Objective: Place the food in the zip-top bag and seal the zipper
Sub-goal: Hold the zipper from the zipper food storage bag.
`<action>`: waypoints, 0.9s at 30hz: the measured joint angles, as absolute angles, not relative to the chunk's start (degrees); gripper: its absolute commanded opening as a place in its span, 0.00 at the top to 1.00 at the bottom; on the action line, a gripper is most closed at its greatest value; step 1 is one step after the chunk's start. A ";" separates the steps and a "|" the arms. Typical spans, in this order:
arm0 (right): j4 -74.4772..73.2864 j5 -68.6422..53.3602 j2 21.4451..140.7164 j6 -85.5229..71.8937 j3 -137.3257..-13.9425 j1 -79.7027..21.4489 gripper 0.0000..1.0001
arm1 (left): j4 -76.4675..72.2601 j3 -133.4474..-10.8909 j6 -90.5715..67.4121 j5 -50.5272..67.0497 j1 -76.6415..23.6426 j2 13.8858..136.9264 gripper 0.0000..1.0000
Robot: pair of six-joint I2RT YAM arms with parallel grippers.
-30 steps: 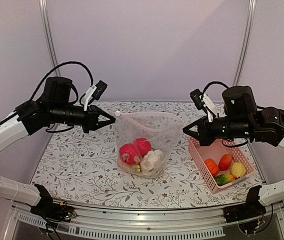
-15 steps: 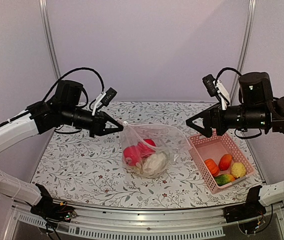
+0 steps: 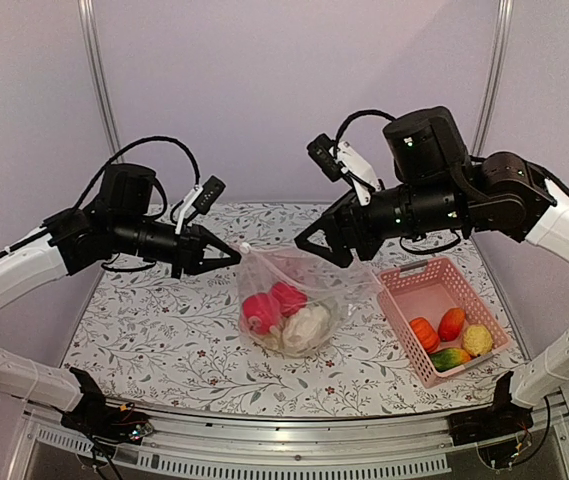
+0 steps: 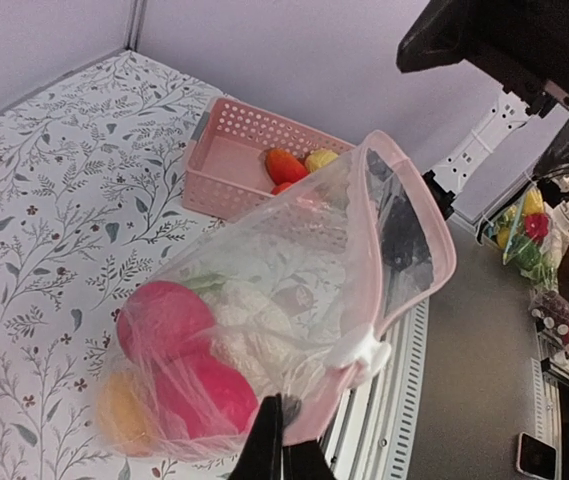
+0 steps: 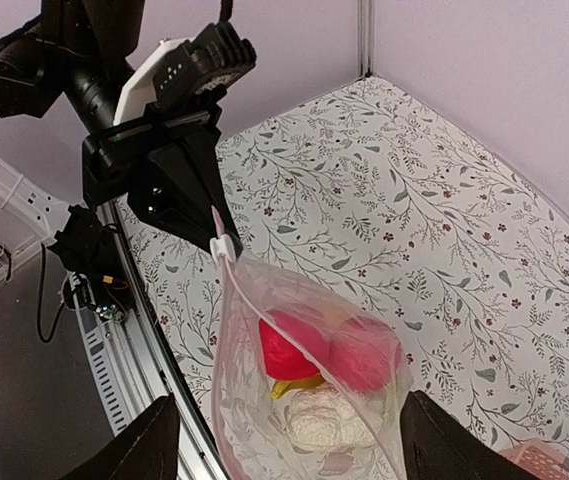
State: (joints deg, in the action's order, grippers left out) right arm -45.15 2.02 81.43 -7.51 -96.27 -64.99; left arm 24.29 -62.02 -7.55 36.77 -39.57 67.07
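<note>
Evidently left end effector [image 3: 232,256] pinches the zip-top bag [image 3: 304,283] corner.

Yellow piece [image 5: 294,384] half-hidden beneath red fruits [image 5: 289,345]

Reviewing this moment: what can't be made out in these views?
- Left wrist: yellow piece low in the zip-top bag, blurred through plastic; kind unclear.
- Left wrist: contents of the pink basket mostly hidden behind the bag.
- Right wrist: that basket cut off by the bottom edge.
</note>
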 measured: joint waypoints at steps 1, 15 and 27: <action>-44.93 1.89 82.74 -7.07 -96.92 -65.45 0.27 | 24.29 -61.98 -7.60 36.80 -39.57 67.07 1.00; -43.42 -0.80 96.05 -4.67 -103.57 -67.77 0.51 | 24.29 -61.87 -8.12 37.41 -39.57 67.05 1.00; -43.29 -0.78 99.92 -3.44 -107.24 -67.94 0.68 | 24.29 -61.87 -8.21 38.59 -39.57 67.05 1.00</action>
